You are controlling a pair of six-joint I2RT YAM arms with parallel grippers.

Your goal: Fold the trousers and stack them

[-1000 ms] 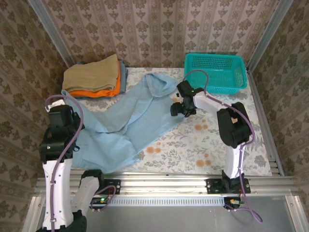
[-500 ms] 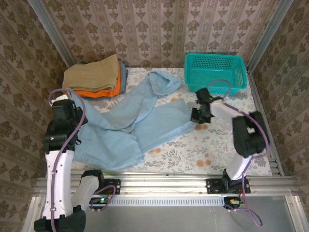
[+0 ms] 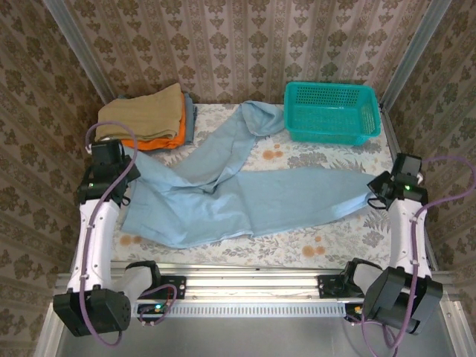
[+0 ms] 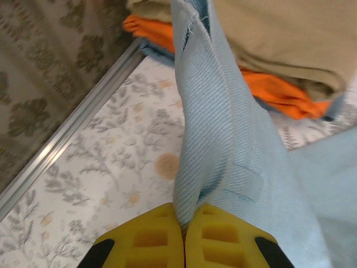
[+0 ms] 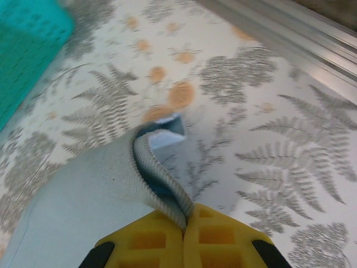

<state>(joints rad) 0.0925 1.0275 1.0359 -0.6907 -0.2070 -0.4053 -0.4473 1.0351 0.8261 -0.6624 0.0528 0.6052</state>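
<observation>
The pale sky-blue trousers (image 3: 245, 193) lie spread across the table, one leg stretched right, the other reaching back toward the teal basket. My left gripper (image 3: 128, 167) is shut on the waist end at the left; in the left wrist view the blue cloth (image 4: 223, 134) rises from between the closed yellow fingers (image 4: 153, 237). My right gripper (image 3: 375, 187) is shut on the hem of the stretched leg at the far right. A curled hem edge (image 5: 159, 178) of the trousers is pinched in the yellow fingers (image 5: 223, 237) in the right wrist view.
A stack of folded garments, tan (image 3: 145, 111) over orange (image 3: 160, 140), sits at the back left. The teal basket (image 3: 331, 111) stands at the back right, the far leg's end beside it. Metal rails edge the table (image 3: 312, 238) at the left, right and front.
My right gripper shut on the leg hem and pulled it from the table's middle to the far right, stretching the leg out. The left gripper lowered its end back toward the stack.
</observation>
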